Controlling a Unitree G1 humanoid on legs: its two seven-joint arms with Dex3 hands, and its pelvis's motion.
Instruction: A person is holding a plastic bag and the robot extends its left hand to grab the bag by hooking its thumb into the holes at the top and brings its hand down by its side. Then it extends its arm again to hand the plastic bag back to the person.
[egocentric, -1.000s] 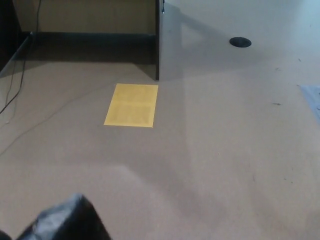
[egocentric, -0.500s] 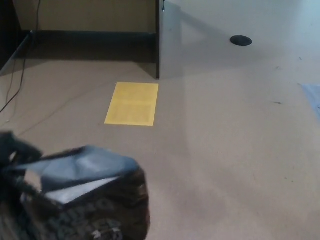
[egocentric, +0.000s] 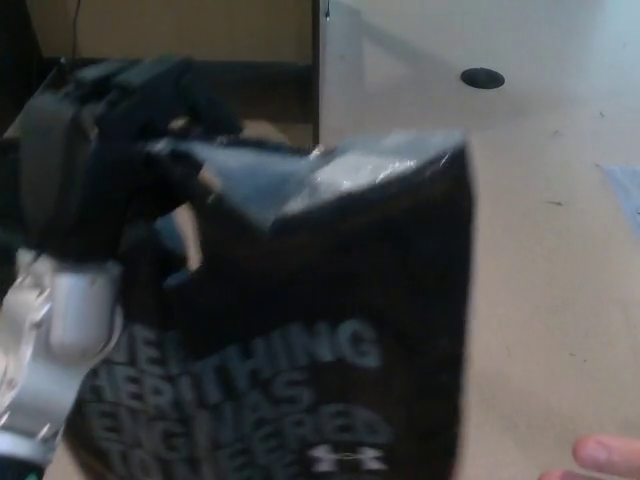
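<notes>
At far left the robot's left hand (egocentric: 120, 165) is raised high in the head view, its silver forearm running down to the bottom-left corner. The black fingers are blurred, but they look curled around the top edge of the plastic bag (egocentric: 320, 330), which hangs from that hand; whether the thumb sits through the handle holes I cannot tell, since the blur hides them.

The bag fills the middle of the picture, from its crumpled, shiny top near the hand down past the lower edge. It is black with pale lettering across the lower half and a small white logo near the bottom. It looks soft and thin, the top folded and glossy, so it should be light, limp and rather slippery. It will sag and swing instead of holding shape. The sound place to take it is the top handle, where the film is gathered; a pinch on the flat side would likely slide.

At bottom right a person's fingertips (egocentric: 600, 458) show, just beside the bag's lower corner but apart from it. Behind lies the tan tabletop (egocentric: 540, 250). The robot's right hand is out of sight.
</notes>
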